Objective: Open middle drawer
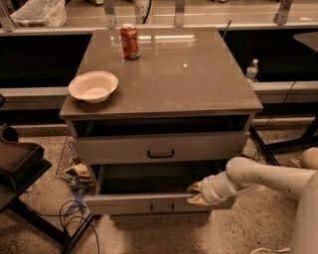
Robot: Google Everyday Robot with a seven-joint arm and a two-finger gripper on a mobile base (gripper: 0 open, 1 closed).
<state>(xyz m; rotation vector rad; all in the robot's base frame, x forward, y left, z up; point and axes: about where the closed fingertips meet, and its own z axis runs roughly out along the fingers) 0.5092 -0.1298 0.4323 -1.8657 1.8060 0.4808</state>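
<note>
- Nearest to us, the middle drawer stands pulled partway out of the cabinet, its dark inside showing behind the grey front, low down just above the floor.
- The gripper sits at that front's top edge, right of the black handle and not on it. Its fingers are a little apart and we see nothing clamped between them.
- We judge the pull is at a standstill. To finish it well, we would draw straight out along the runners, level and slow. Since the contact is off-centre, we watch that the drawer does not skew and bind.
- We would also keep the arm low, clear of the drawer above, which is closed.
- Counting here: one gripper, two drawer fronts in view, and two black handles, the second on the closed front.
- On the worktop: one white bowl near the left edge and one red can farther back, well apart.
- Beyond it: one water bottle at the right and one plastic bag at the far left.
</note>
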